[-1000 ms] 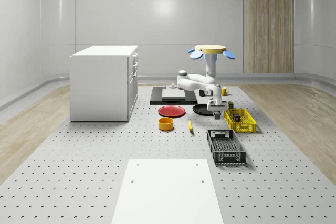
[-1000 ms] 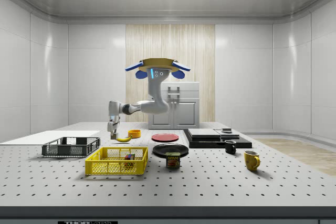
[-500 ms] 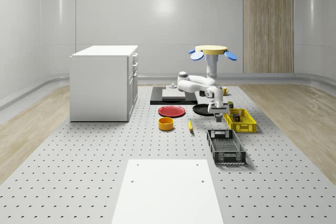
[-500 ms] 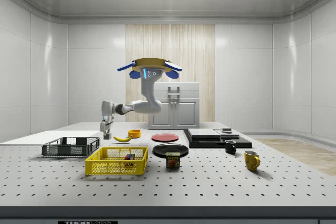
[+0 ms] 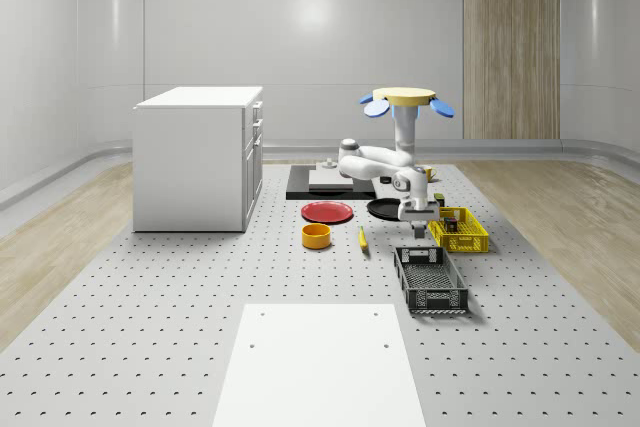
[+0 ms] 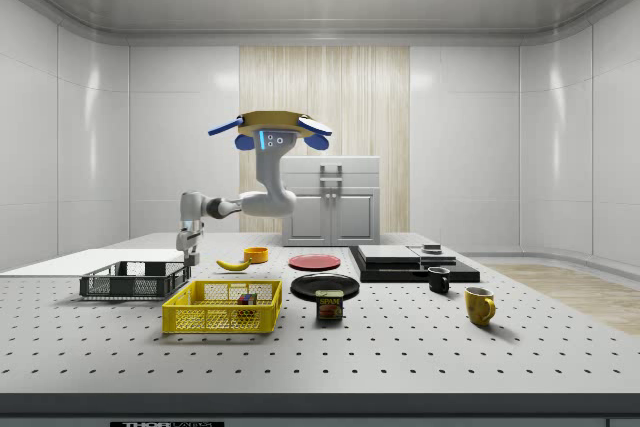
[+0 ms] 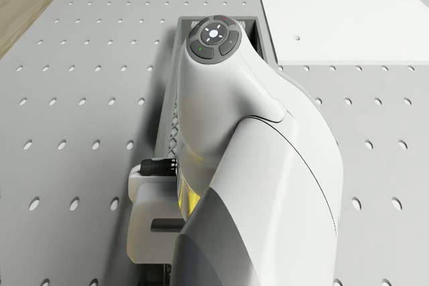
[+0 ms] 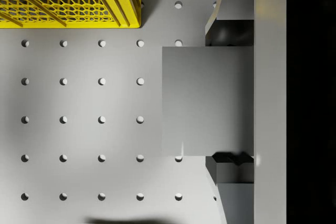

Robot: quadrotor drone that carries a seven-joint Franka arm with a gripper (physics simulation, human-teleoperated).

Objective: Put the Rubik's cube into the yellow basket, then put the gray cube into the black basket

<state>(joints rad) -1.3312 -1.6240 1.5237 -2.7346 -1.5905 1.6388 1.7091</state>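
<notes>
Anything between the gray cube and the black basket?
Nothing visible. The drone hovers above the table, and the end effector holds the gray cube in the air, past the yellow basket and at the near end of the black basket. The basket's top is open.

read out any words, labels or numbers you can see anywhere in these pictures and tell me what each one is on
"SPAM": on the label of the small can standing on the table beside the yellow basket, side view.
White lettering on the dark strip under the table's front edge, side view: too small to read.
Round button pad on the arm, drone view: symbols only, no words.
Nothing else carries text.
</notes>
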